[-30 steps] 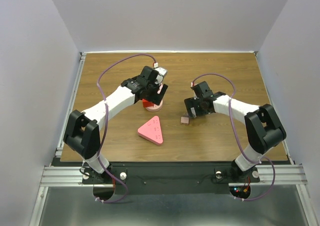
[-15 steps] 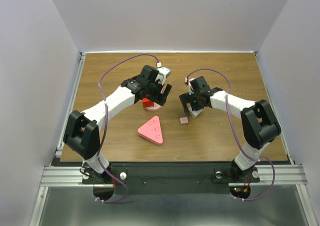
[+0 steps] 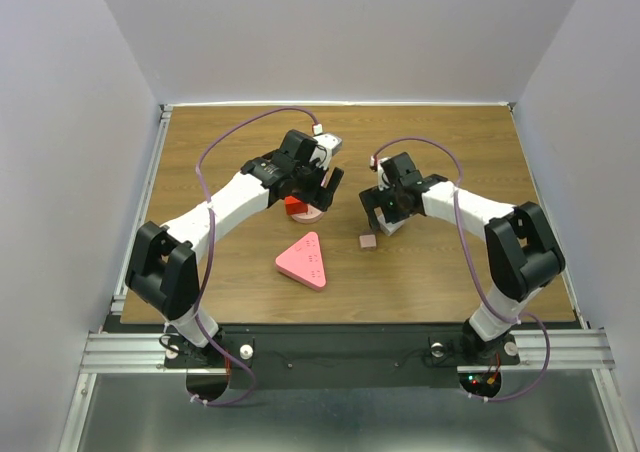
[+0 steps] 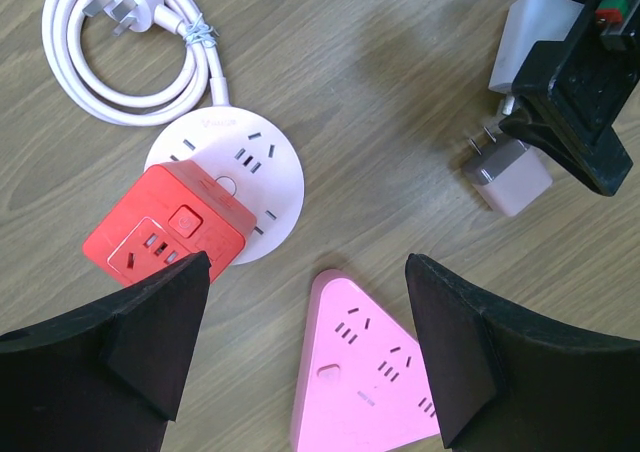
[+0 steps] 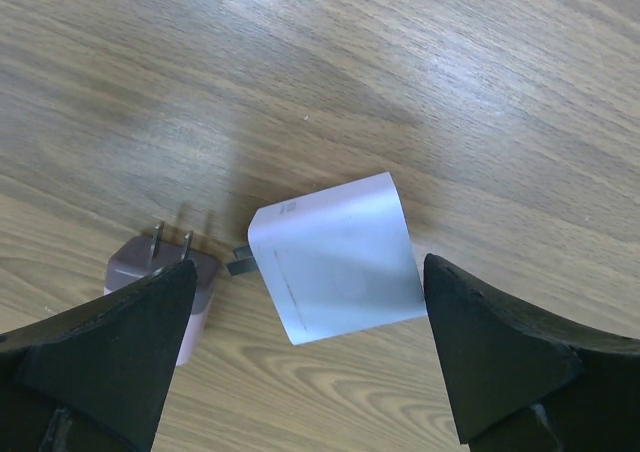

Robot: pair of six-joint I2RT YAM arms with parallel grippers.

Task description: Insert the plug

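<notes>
While the right gripper (image 5: 307, 272) hangs spread astride the white charger plug (image 5: 335, 257), closing off-centre could shove it into the mauve plug (image 5: 160, 282) just beside; left gripper (image 4: 305, 262) likewise spread.

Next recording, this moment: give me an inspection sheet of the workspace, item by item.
Surface: wooden table, wood-grain top.
Job's things: white adapter lying flat, unheld; mauve two-pin plug close beside it; pink triangular strip; red cube socket overlapping the edge of the white round strip.
Clutter: nothing seen.
Grippers: left gripper open, above the strips; right gripper open, fingers either side of the white adapter.
Cables: white cord coiled and tied beside the round strip; purple cables along both arms.
Surroundings: plain walls on three sides; metal rail at the near edge.
</notes>
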